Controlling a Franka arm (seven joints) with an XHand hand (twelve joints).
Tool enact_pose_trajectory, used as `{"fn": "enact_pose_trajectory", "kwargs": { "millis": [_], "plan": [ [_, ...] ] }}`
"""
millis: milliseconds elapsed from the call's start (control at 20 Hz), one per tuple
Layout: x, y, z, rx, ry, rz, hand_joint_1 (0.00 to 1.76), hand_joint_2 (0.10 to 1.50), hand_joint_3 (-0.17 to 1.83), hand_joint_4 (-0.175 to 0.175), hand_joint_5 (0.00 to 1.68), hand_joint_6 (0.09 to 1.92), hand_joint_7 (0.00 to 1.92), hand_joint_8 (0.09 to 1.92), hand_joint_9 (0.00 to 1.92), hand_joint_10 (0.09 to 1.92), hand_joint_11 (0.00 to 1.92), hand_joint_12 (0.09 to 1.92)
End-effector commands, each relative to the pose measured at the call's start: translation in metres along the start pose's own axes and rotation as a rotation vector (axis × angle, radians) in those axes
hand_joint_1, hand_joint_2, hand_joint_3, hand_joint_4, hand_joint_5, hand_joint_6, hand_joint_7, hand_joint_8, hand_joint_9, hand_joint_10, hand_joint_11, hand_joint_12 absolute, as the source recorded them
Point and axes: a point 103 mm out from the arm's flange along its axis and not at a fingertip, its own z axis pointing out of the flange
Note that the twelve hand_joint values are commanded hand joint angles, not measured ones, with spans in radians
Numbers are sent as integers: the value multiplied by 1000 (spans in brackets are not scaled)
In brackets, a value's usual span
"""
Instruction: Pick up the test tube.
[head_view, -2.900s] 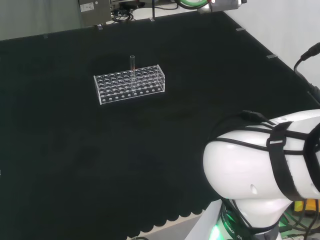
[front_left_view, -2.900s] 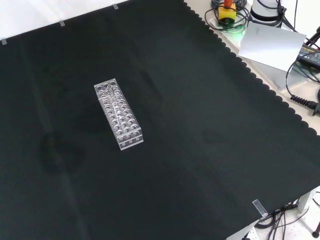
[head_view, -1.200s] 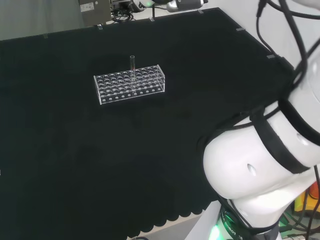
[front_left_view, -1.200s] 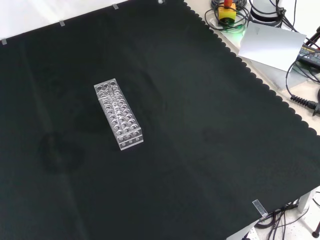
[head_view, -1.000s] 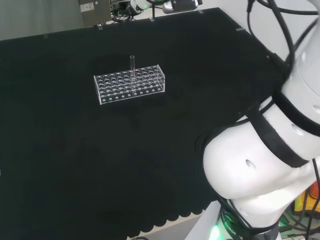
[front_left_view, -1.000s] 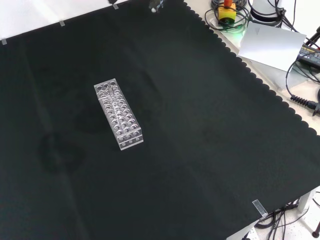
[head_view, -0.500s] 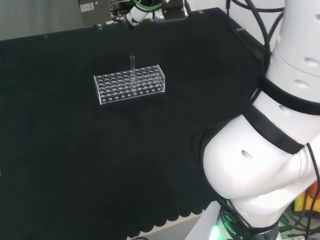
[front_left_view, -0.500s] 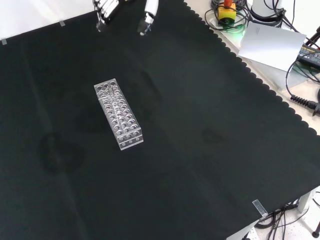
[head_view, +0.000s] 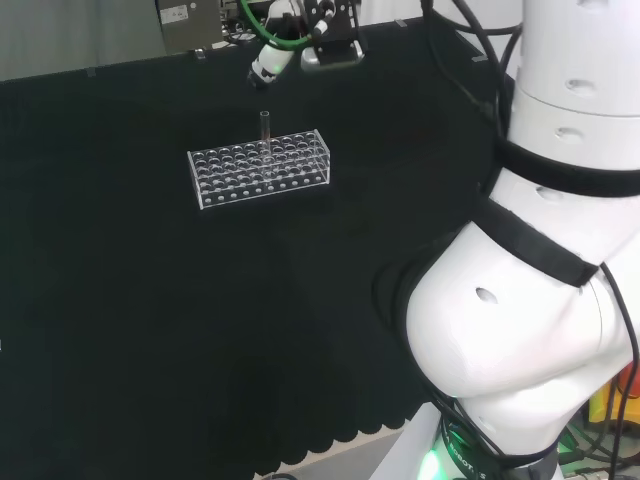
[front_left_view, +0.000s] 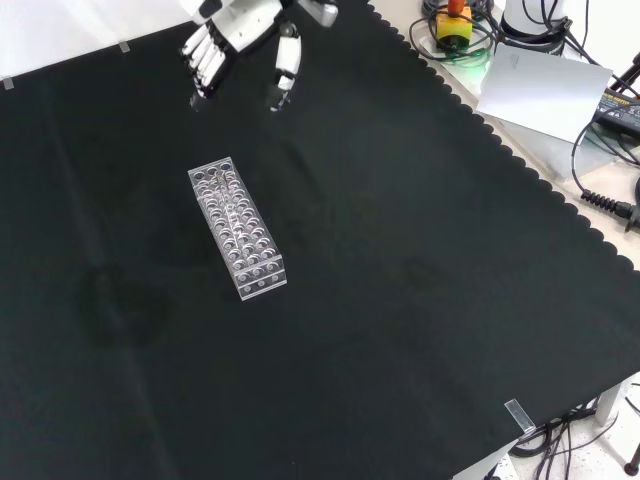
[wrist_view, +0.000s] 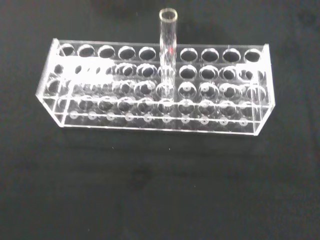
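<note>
Desk: a flat desk under black cloth is seen nearest, bare in front.
Rack: a clear plastic rack full of round holes is set in the middle, alone.
Tube: a thin clear glass test tube is stood upright in a hole of the rack's far row in the head view.
Hand: the black and white hand is held beyond the rack, spread, nothing held.
Tip: the tube should be pinched near its top and lifted straight up, so the rack is not tipped.
</note>
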Motion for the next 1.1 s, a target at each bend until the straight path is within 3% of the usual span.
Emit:
{"fn": "enact_pose_trajectory", "kwargs": {
  "millis": [50,1100],
  "plan": [
    [0,27,19,20,-27,10,671,886,273,-103,422,87,423,871,310,906,99,1582],
    [9,91,55,105,-95,19,802,835,351,-119,498,117,576,846,477,839,194,1534]
  ]
}}
